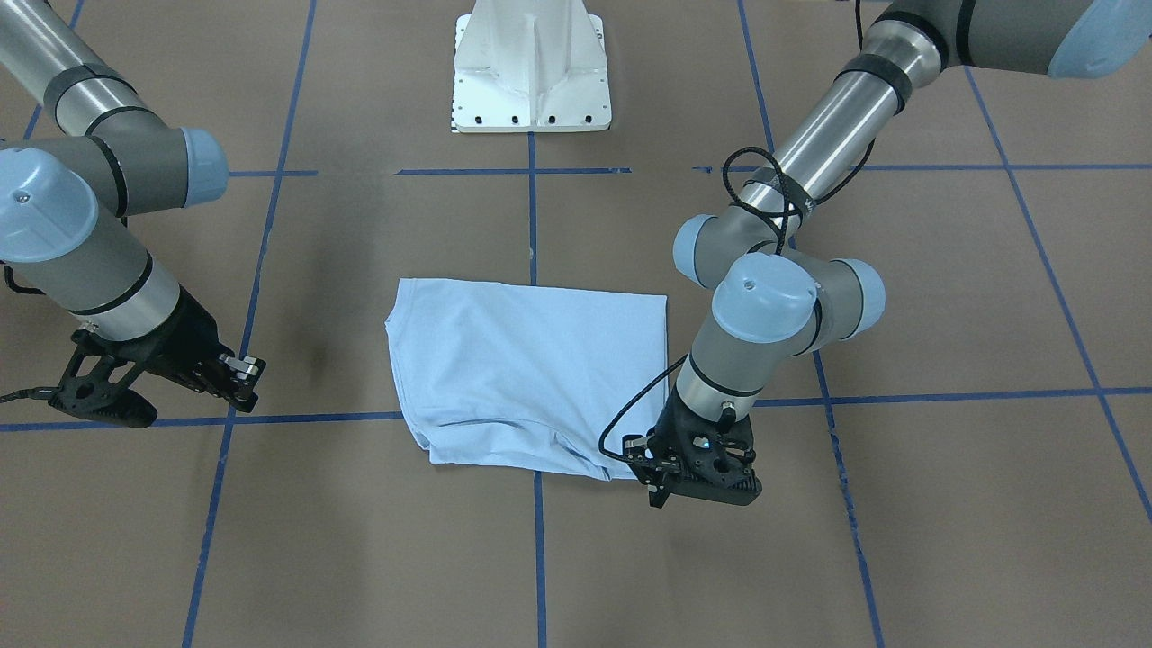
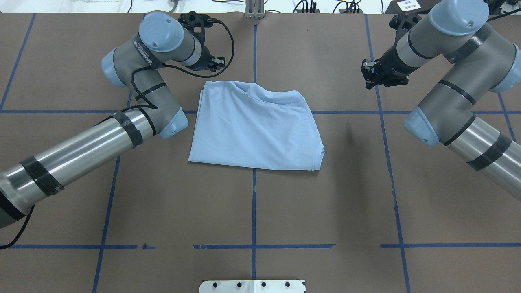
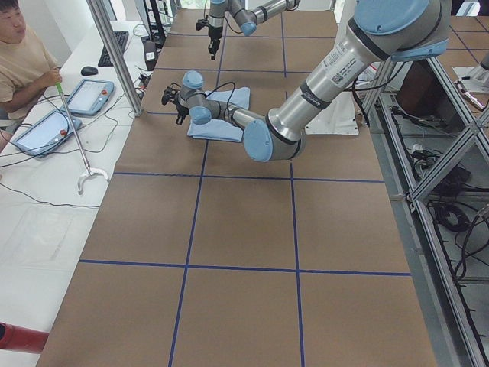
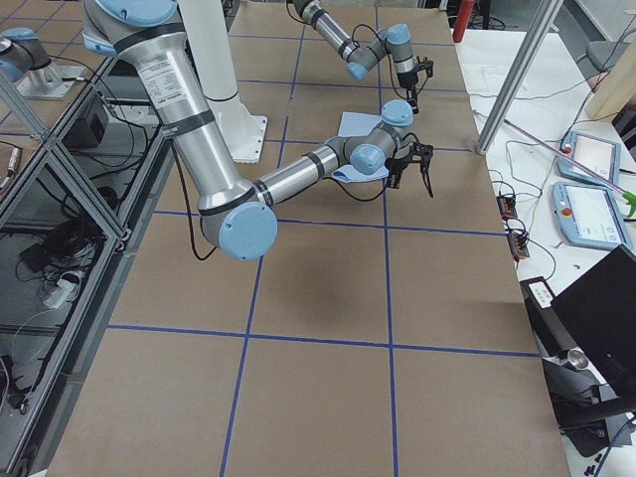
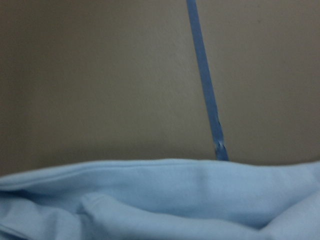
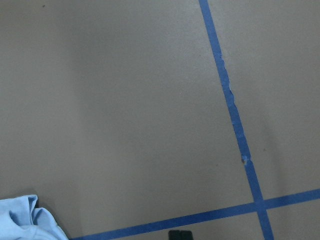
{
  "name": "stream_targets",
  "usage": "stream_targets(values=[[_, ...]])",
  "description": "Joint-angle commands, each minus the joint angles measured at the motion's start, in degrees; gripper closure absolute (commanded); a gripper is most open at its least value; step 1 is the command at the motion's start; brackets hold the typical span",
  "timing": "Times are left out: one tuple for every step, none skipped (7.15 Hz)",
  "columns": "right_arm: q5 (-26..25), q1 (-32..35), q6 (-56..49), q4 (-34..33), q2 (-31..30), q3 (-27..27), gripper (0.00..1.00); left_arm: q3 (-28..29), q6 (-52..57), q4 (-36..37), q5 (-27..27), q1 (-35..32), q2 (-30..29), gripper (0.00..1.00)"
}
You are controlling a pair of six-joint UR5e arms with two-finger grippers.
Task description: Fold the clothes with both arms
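Note:
The light blue T-shirt (image 1: 531, 369) lies folded into a rough rectangle at the middle of the brown table; its print and collar label are hidden. In the overhead view (image 2: 254, 126) its far edge is rumpled. My left gripper (image 1: 655, 472) is low beside the shirt's far left corner (image 2: 217, 63), and looks shut and empty. The left wrist view shows the shirt's folded edge (image 5: 160, 200) close below. My right gripper (image 1: 245, 378) hangs off the shirt's right side (image 2: 369, 75), well apart from it, and looks shut and empty. A shirt corner (image 6: 25, 220) shows in the right wrist view.
The white pedestal base (image 1: 531, 72) stands at the robot's side of the table. Blue tape lines (image 2: 253, 203) grid the table. An operator (image 3: 23, 61) with tablets (image 3: 88, 95) sits past the far edge, behind a metal post (image 3: 114, 53).

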Motion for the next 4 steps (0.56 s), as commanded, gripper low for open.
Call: stream_targets(values=[[0.2, 2.1, -4.9, 0.0, -3.2, 0.6, 1.0, -14.1, 0.1, 0.4, -5.9, -2.7, 11.1, 1.0], [1.9, 4.9, -10.8, -0.1, -6.2, 1.3, 1.0, -22.3, 0.2, 1.2, -6.1, -4.5, 18.5, 1.0], [4.8, 9.2, -17.3, -0.1, -8.7, 1.2, 1.0, -29.4, 0.5, 4.7, -6.2, -6.5, 24.2, 1.0], [6.2, 13.0, -24.5, -2.2, -11.0, 1.4, 1.0, -37.1, 4.9, 10.0, -6.2, -7.8, 30.8, 1.0]])
